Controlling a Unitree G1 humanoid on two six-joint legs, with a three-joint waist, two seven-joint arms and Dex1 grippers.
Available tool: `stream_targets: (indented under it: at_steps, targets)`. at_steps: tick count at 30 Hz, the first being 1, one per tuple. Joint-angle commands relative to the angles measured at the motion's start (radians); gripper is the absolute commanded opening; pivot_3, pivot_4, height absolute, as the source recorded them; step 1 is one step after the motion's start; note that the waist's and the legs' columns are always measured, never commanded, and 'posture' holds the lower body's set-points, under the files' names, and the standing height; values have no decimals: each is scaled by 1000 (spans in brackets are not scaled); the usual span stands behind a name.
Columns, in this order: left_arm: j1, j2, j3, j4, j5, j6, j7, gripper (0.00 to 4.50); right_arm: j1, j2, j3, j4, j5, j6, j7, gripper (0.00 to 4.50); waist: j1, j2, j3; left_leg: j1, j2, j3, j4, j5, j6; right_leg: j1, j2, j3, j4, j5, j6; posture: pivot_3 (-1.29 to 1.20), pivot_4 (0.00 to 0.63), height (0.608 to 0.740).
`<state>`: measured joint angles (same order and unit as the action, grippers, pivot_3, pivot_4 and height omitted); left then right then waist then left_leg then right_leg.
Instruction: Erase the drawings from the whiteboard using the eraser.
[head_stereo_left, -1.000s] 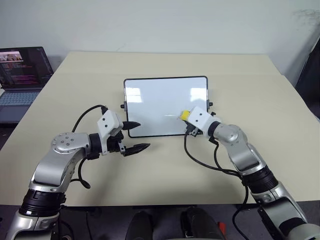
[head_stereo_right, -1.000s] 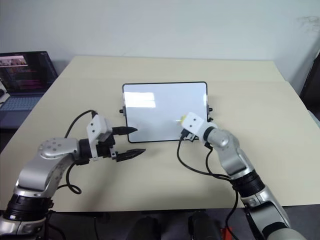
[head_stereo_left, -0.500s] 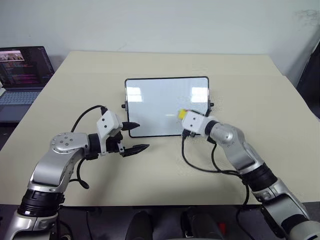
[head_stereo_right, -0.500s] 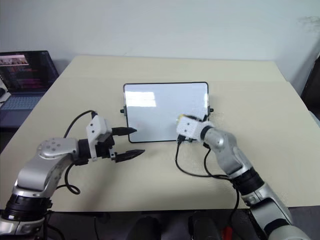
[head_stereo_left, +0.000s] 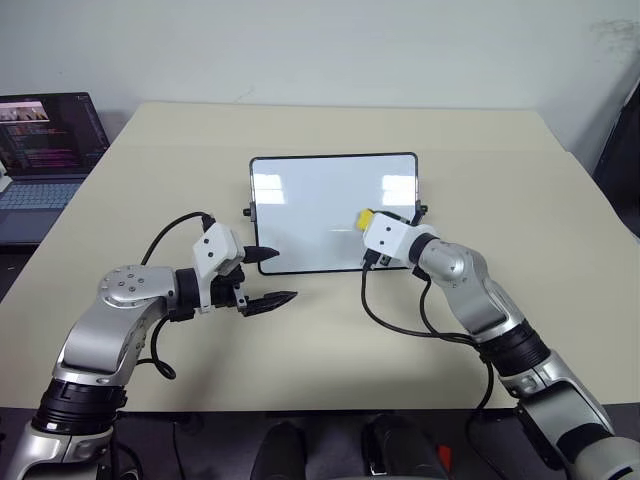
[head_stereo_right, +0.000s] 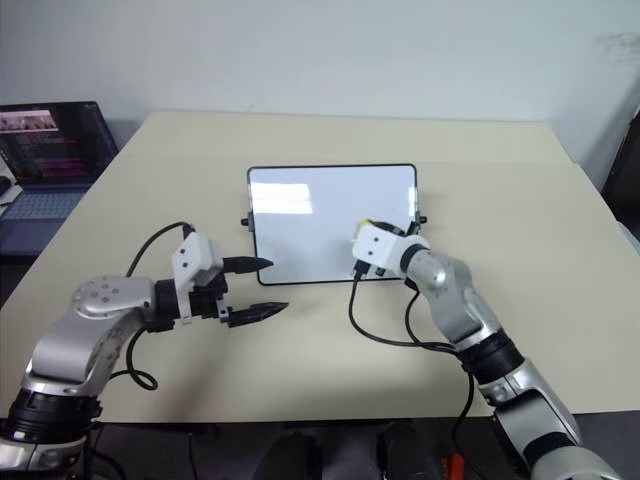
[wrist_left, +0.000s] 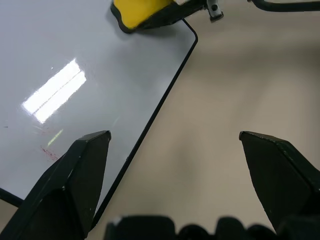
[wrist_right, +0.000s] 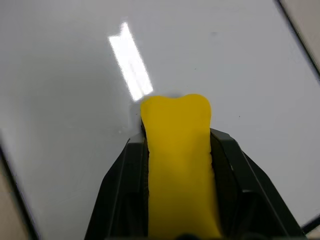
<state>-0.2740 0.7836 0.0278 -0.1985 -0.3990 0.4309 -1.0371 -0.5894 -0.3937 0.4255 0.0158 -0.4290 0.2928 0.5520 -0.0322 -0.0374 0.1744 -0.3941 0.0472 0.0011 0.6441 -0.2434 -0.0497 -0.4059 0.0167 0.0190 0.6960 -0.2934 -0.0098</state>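
right gripper (wrist_right: 177, 165) jaws clamp eraser (wrist_right: 177, 165) on whiteboard (head_stereo_left: 310, 210) | left gripper (head_stereo_left: 268, 276) jaws spread

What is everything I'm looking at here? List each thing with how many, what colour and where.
table: one, beige, under everything.
whiteboard: one, white with a thin black frame, standing up at the middle of the table.
drawings: a faint red mark left, near the board's corner by the left gripper.
eraser: one, yellow, pressed on the board near its right edge.
laptop: one, dark with a lit screen, off the table's far left corner.
left gripper: one, black fingers, open, at the board's lower left corner, holding nothing.
right gripper: one, black fingers, shut on the eraser.
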Motion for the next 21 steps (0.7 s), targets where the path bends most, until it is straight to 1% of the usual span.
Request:
stream_targets:
  at_steps: [1, 7, 11, 13, 17, 21]
  targets:
    - [-10, 10, 19, -33, -13, -1, -2, 4500, 13, 7, -16, 22, -21, 18, -34, 1299, -2, 0, 0, 0, 0, 0, 0, 0, 0, 0, 0, 0, 0, 0, 0, 0, 150, 740]
    - [-15, 12, 13, -44, -25, 10, -17, 4500, -58, 6, -120, 78, -17, -1, -178, 1299, 0, 0, 0, 1, 0, 0, 2, 1, 0, 0, 0, 0, 1, 1, 1, 0, 150, 740]
    - [-12, 14, 14, -52, -27, 16, -22, 4500, -86, -11, -153, 109, -6, -3, -199, 1299, 2, 0, 0, 0, 0, 0, 1, 1, 0, 0, 0, 0, 0, 1, 1, 0, 150, 740]
    - [-7, 12, 14, -57, -28, 16, -21, 4500, -76, -12, -154, 110, 11, 16, -165, 1299, 1, 0, 0, 0, 0, 1, 1, 1, 0, 0, 0, 1, 0, 1, 0, 0, 150, 740]
    - [-10, 7, 16, -70, -36, 24, -18, 4500, 16, -13, -101, 8, 97, 122, 42, 1299, 1, 0, 0, 0, 0, 0, 0, 0, 0, 0, 0, 0, 0, 1, 0, 0, 150, 740]
    - [-15, 1, 20, -88, -57, 36, -18, 4500, 53, -24, -65, -60, 93, 159, 102, 1299, -4, 0, 0, 1, 0, 0, 0, 0, 0, 0, 0, 1, 0, 1, 0, 0, 150, 740]
